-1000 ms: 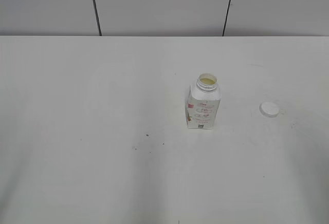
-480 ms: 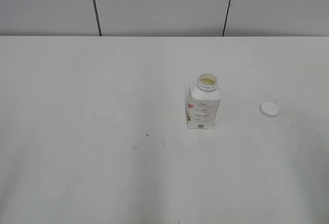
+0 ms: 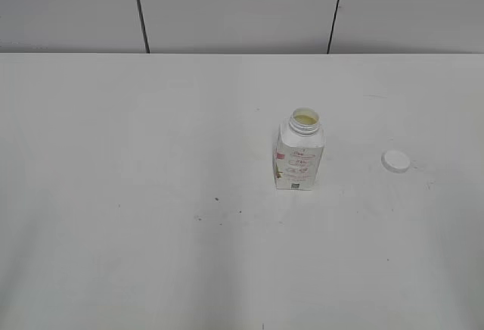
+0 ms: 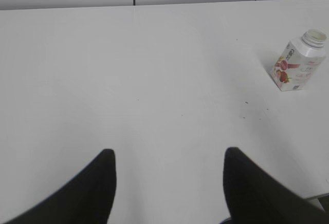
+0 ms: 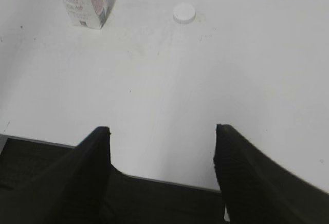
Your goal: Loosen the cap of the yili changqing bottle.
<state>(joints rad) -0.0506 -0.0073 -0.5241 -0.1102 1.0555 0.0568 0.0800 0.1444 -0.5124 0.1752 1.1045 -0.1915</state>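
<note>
Nothing much has shifted since a second ago except a faint shadow near the cap that has cleared off on the right side of the exterior view; bottle and cap sit just where they were. Biggest thing is the white worktop (image 3: 151, 194), bare apart from a few dark specks. Next, the yili changqing bottle (image 3: 299, 152) stands upright a bit right of centre, neck open with yellowish contents showing, so the job looks already done. It seems a light thin-walled plastic thing that would dent if squeezed hard and tip easily; best held around its squarish body below the shoulders. The left gripper (image 4: 169, 172) hangs well back from the bottle, fingers spread wide and holding nothing. The right gripper (image 5: 162, 147) is the same, fingers wide apart and empty, near the worktop's front edge. Smallest is the cap (image 3: 396, 161), lying flat on the worktop well apart to the bottle's right; stiff, ribbed, best pinched by its rim.
</note>
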